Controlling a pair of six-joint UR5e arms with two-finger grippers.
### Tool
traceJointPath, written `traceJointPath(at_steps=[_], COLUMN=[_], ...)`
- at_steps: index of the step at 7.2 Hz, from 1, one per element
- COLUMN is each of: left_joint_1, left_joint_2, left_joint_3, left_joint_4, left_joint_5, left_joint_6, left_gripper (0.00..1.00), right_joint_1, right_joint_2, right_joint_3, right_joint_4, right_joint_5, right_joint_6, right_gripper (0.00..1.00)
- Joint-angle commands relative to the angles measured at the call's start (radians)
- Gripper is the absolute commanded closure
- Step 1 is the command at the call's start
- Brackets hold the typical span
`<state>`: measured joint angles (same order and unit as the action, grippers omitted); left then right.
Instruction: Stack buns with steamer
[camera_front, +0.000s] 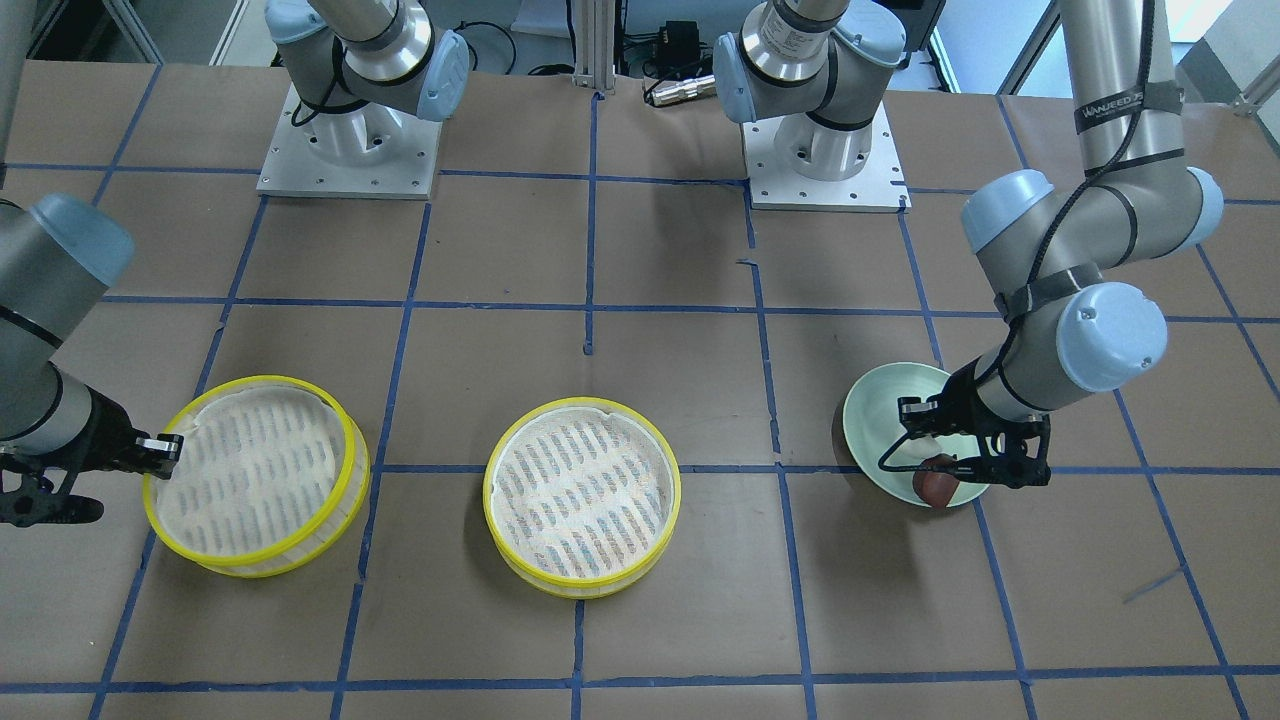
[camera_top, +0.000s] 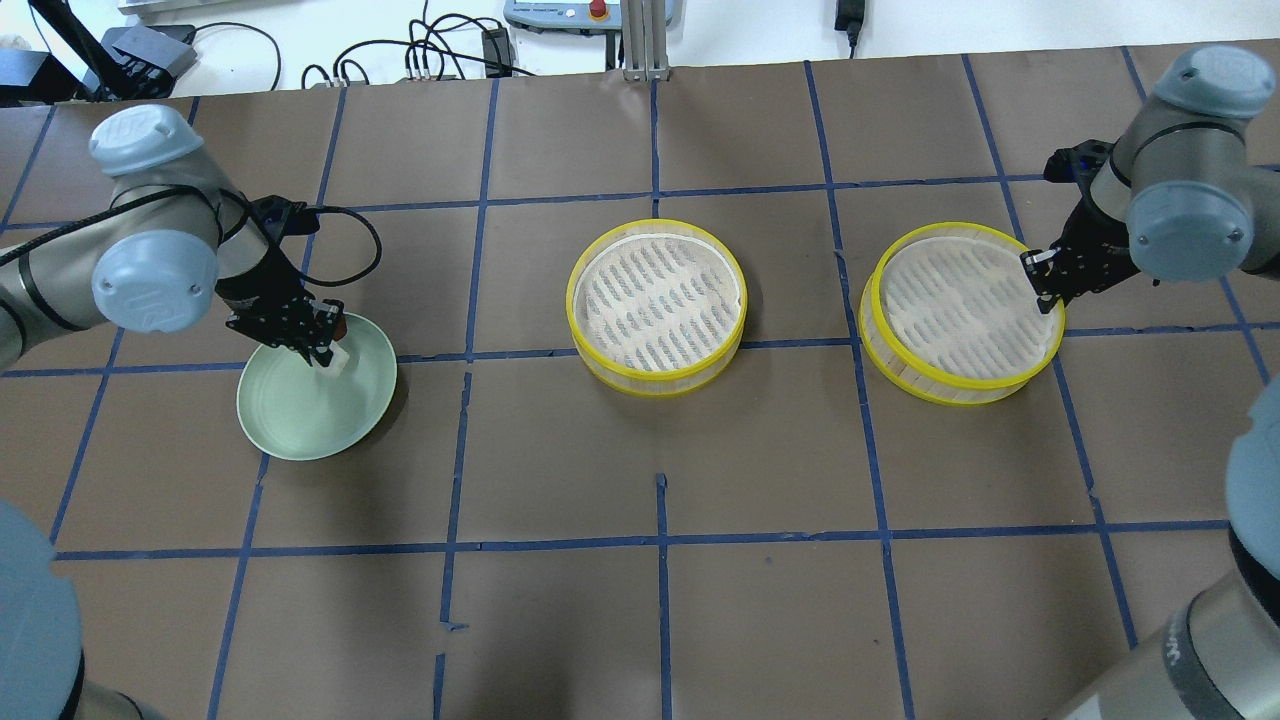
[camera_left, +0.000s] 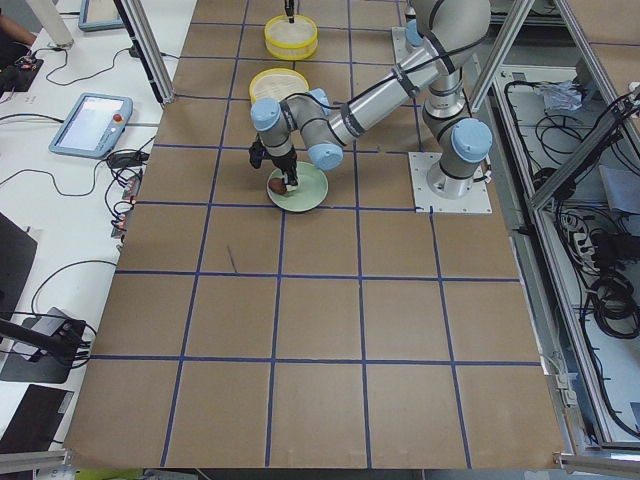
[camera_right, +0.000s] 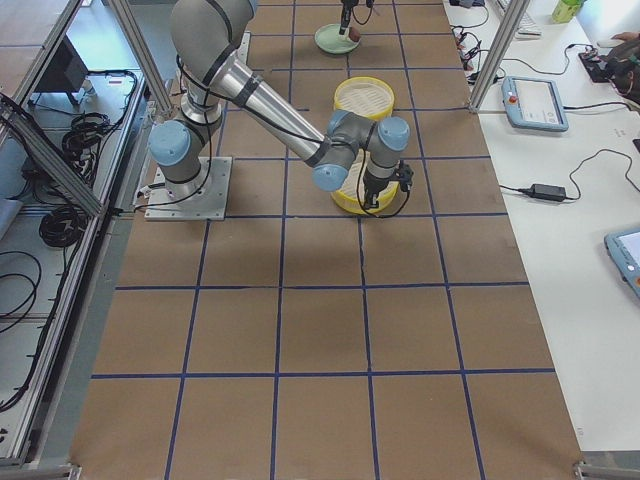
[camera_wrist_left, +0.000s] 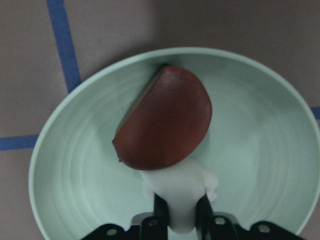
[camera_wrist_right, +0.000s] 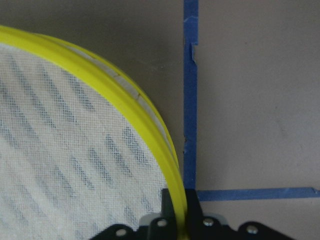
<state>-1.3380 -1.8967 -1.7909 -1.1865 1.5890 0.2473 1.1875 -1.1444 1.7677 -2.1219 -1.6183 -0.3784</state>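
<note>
Facing the robot: on the view's right, left gripper (camera_front: 955, 463) down inside the pale green plate (camera_front: 880, 405), just above the reddish-brown bun (camera_front: 935, 489) at the plate's near edge; jaw state not readable from here. On the view's left, right gripper (camera_front: 163, 448) at the rim of the end steamer basket (camera_front: 345, 440). Middle steamer basket (camera_front: 500, 520) near the centre of the table (camera_front: 680, 380), well apart from both grippers.

From overhead: white bun (camera_top: 337, 358) at the left gripper's tips, in the plate's right part, with only a sliver of the reddish-brown bun showing past the gripper. Both baskets upright, slatted floors in plain sight.

From the table's left end: near arm bent over the plate, reddish-brown bun on the plate. Both baskets farther along, in a row.

From the right end: near arm's gripper down on the end steamer basket, hiding much of it. Plate far off and small.

Left wrist: jaws closed on the white bun, one finger (camera_wrist_left: 159, 209) pressed to each side. Reddish-brown bun touching it, just beyond, in the plate's hollow.

Right wrist: jaws pinched on the basket's yellow rim, one finger (camera_wrist_right: 193, 205) outside and the other inside, beside a crossing of blue tape (camera_wrist_right: 190, 100).
</note>
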Motion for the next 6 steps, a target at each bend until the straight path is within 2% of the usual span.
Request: traceJointPath(at_steps=[1, 3, 4, 5, 6], left_joint_1=[-0.221, -0.364, -0.404, -0.449, -0.469], left_joint_2=[0.031, 0.018, -0.016, -0.066, -0.09], left_joint_3=[0.118, 0.146, 0.162, 0.169, 0.166], left_joint_4=[-0.064, 0.011, 0.118, 0.237, 0.267], left_joint_5=[-0.009, -0.186, -0.352, -0.381, -0.377], left_joint_6=[-0.292, -0.661, -0.781, -0.827, -0.814], left_gripper=[0.92, 0.92, 0.92, 0.91, 0.34], right_joint_1=[0.0, 0.0, 0.001, 0.003, 0.006], right_joint_2=[-0.021, -0.023, -0.02, -0.017, -0.023], right_joint_3=[-0.007, -0.023, -0.081, -0.124, -0.126], right_joint_4=[-0.001, -0.003, -0.001, 0.069, 0.083], right_joint_5=[-0.003, -0.005, -0.003, 0.009, 0.009], right_joint_6=[-0.008, -0.008, -0.002, 0.016, 0.042], right_gripper=[0.94, 0.94, 0.93, 0.93, 0.93])
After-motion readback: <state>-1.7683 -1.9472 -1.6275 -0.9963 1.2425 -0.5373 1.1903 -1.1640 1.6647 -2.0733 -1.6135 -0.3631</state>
